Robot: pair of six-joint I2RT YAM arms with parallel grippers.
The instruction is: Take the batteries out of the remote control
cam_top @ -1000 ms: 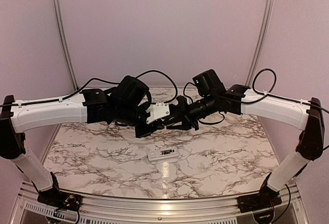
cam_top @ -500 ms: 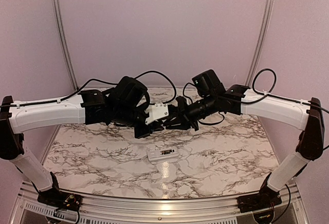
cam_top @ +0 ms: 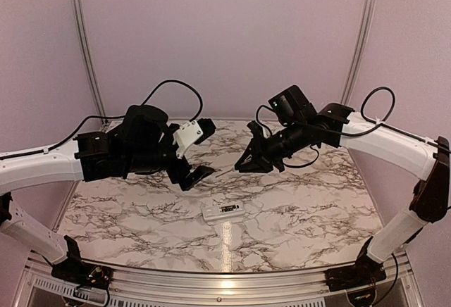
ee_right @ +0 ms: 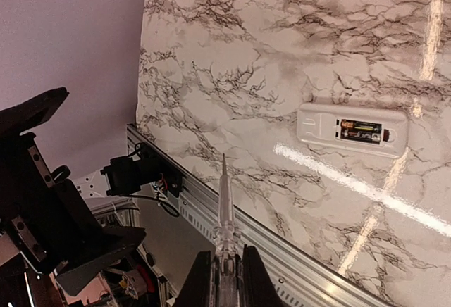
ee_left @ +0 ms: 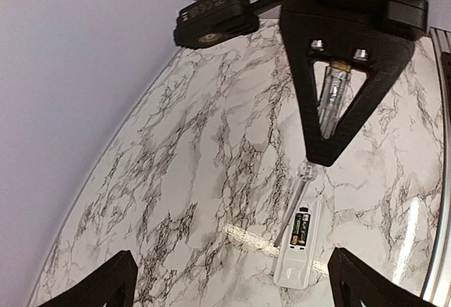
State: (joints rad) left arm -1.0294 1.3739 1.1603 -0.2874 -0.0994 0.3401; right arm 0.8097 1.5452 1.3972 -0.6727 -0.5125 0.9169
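Remote [cam_top: 223, 212] lies flat on the marble surface [cam_top: 317, 201], back side up. Its cover is off and the recess is exposed, so the cells can be reached from above. Batteries [ee_right: 361, 131] sit inside that recess. They look dark with an orange end, and the two lie side by side. Neither one is out yet.

Right pincer [ee_right: 224, 265] is clenched on a thin clear stick [ee_right: 224, 208], with the tip pointing out ahead of the fingers. It's likely held that way as a pry tool, since the fingers look too bulky for the narrow recess. The tip hangs in the air behind the remote's left half, well apart from it and touching nothing.

Left pincer [cam_top: 201, 151] is released, jaws spread wide with nothing between them. It hovers above the surface behind the remote and to its left. Probably it's kept free to pin the remote or take a loosened cell.

Judgement: this is the approach stage. Next the stick tip has to come down into the recess at a battery end. The risk is the light remote sliding on the slick marble if nothing braces it.
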